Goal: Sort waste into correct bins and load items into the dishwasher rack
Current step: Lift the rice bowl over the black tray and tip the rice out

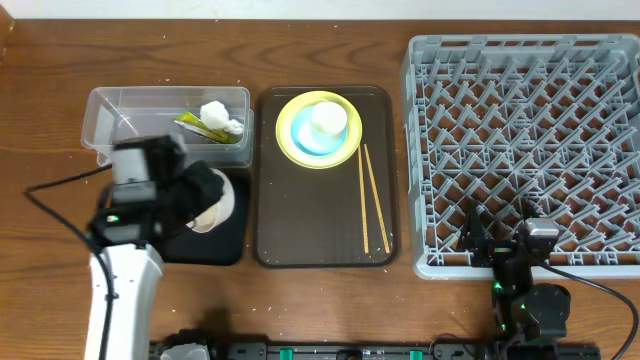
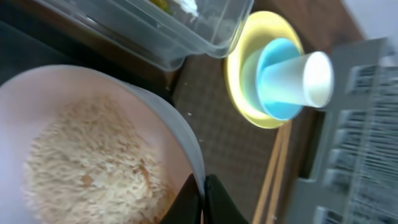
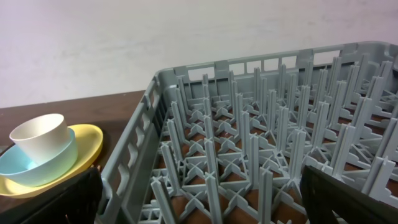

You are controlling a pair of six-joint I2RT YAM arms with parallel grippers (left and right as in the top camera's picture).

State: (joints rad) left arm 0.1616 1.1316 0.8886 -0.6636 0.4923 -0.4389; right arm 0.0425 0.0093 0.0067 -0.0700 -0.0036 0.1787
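My left gripper [image 2: 202, 196] is shut on the rim of the white bowl [image 2: 93, 149], which holds whitish rice crumbs [image 2: 93, 168]. In the overhead view the bowl [image 1: 215, 205] sits tilted over the black tray [image 1: 225, 245]. The clear tub [image 1: 130, 115] holds a crumpled white tissue [image 1: 222, 117] and a yellow-green wrapper [image 1: 196, 125]. The yellow plate [image 1: 300, 150] carries the light blue bowl [image 1: 305, 140] and the white cup [image 1: 328, 118]. The chopsticks [image 1: 372, 200] lie beside them. My right gripper [image 3: 199, 199] is open and empty over the near edge of the grey rack [image 1: 520, 130].
The plate stack and chopsticks rest on a dark brown serving tray [image 1: 300, 220] between the bins and the rack. A black cable [image 1: 55, 185] runs across the table at the left. Brown wooden tabletop [image 1: 330, 300] surrounds everything.
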